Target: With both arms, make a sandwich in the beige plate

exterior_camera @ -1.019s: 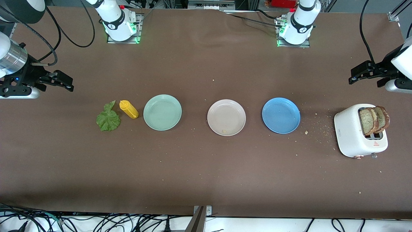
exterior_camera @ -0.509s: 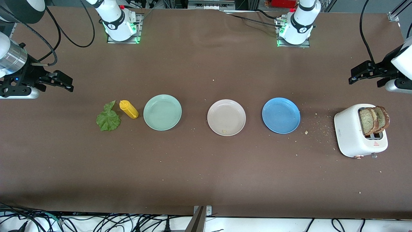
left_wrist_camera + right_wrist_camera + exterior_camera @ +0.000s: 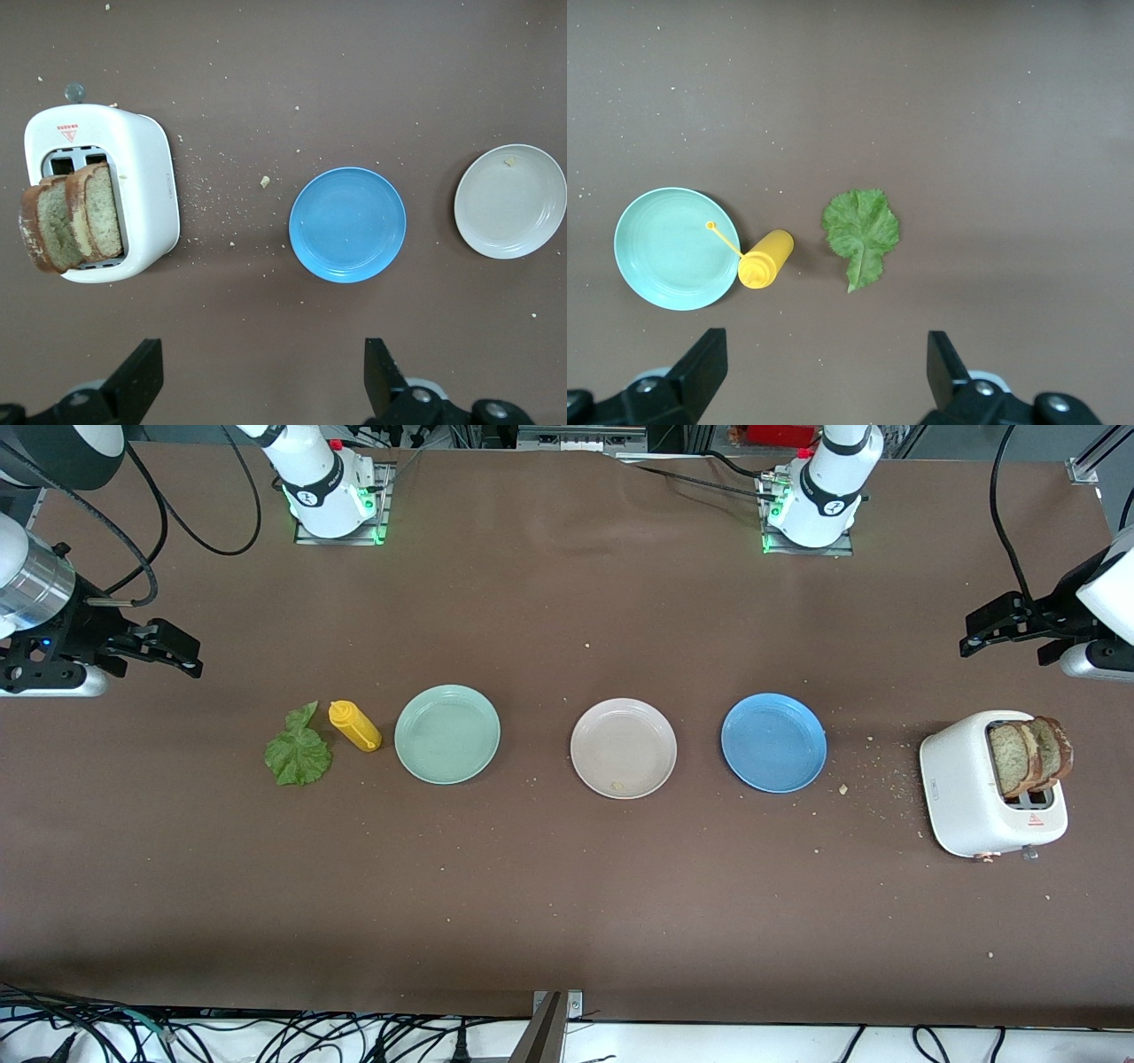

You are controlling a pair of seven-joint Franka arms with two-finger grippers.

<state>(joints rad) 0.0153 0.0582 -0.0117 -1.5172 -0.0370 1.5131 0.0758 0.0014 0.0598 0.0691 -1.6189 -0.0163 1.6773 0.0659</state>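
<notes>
Cut off: both arms past the frame edges.
Bread slices point(image 3: 1030, 755): two, in toaster point(image 3: 974, 797), under left gripper point(image 3: 997, 627), jaws wide, empty.
Lettuce leaf point(image 3: 299, 754): one, near right gripper point(image 3: 168, 651), wide, empty.
Beige plate point(image 3: 623, 747): one, midway between grippers.

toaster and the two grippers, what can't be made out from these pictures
- Toaster: the lower parts of the bread slices sit inside its slot in the front and left wrist views; its label is too small to read.
- Left gripper: the left wrist view's edge cuts off all but its open fingertips.
- Right gripper: cut off the same way in the right wrist view.
- Beige plate: the speck on it is too small to identify.
</notes>
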